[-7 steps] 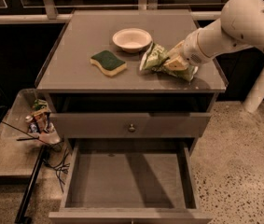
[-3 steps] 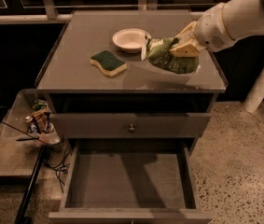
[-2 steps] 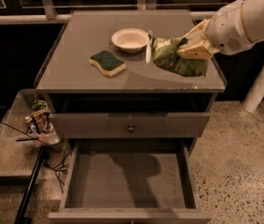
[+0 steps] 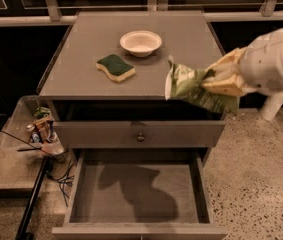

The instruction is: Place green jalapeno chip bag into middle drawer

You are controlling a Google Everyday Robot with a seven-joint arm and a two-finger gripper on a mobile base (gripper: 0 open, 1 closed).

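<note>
My gripper (image 4: 220,82) is shut on the green jalapeno chip bag (image 4: 193,87), a shiny green bag with pale edges. It holds the bag in the air over the front right corner of the cabinet top (image 4: 81,49), tilted, with its free end pointing left. The middle drawer (image 4: 136,193) stands pulled out below, a grey box with tall side walls and a flat floor. The arm and bag cast a shadow on that floor.
A white bowl (image 4: 140,42) and a green-and-yellow sponge (image 4: 115,67) lie on the cabinet top. A shut drawer front with a small round knob (image 4: 140,137) sits above the open drawer. A low side table (image 4: 6,154) with clutter and cables stands at the left.
My gripper has lifted the chip bag off the cabinet top and carried it forward and to the right, toward the cabinet's front edge. The bowl, sponge and drawer have not moved.
</note>
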